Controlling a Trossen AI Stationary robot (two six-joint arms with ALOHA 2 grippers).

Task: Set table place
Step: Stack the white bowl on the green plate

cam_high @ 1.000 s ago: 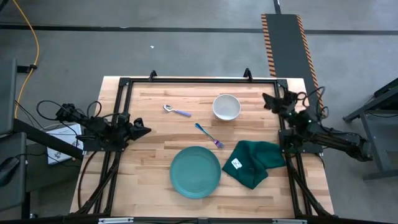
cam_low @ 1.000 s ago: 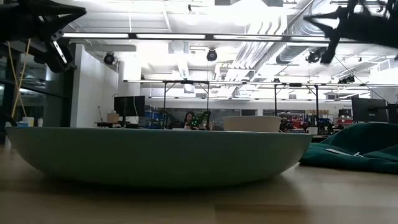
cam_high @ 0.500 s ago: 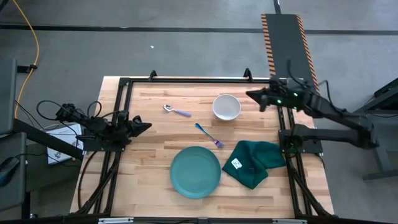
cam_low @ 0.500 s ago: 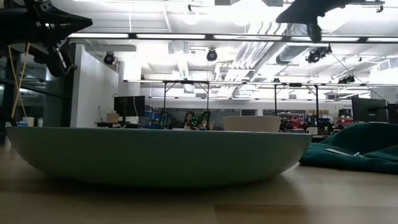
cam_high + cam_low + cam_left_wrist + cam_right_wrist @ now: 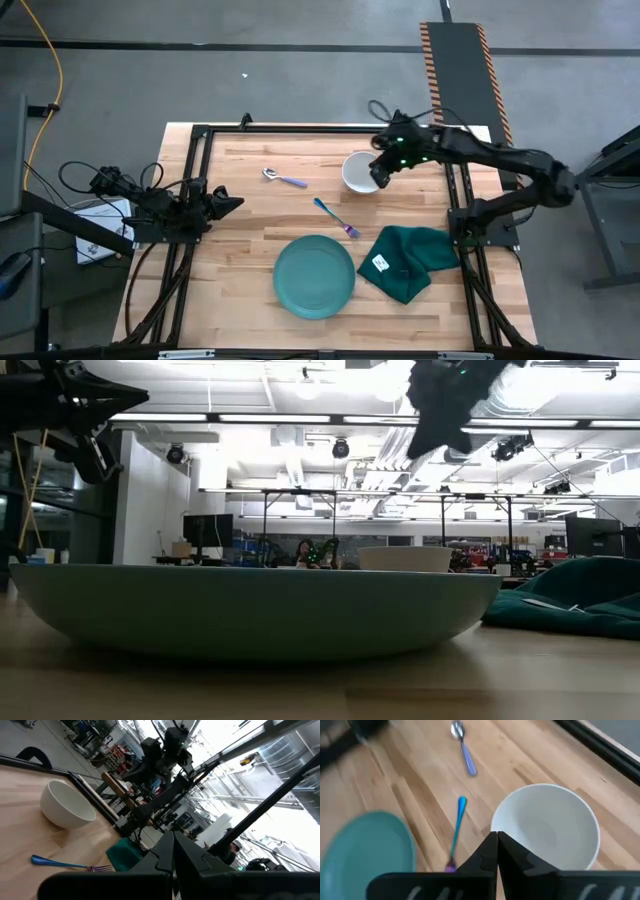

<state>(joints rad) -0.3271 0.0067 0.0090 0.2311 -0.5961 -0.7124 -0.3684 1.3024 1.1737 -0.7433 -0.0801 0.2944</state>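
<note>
**A:** High view first: what is seen on the table?

**B:** A teal plate is found near the front edge, with a dark green cloth just beside it on the right. A fork lies between the plate and a white bowl, and a spoon is placed to the left of the bowl. The right gripper is held over the bowl's right rim. The left gripper is parked at the table's left edge, well apart from the tableware.

**A:** And the low view?

**B:** The plate fills the foreground, the bowl is seen behind it, and the cloth lies at the right. The right gripper hangs high above the bowl.

**A:** What is shown by the left wrist view?

**B:** The left gripper is seen with its fingers pressed together and nothing held. The bowl, the fork and a corner of the cloth lie beyond it.

**A:** And the right wrist view?

**B:** The right gripper is likewise closed on nothing, fingers meeting at the near rim of the bowl. The spoon, the fork and the plate are seen past it.
</note>
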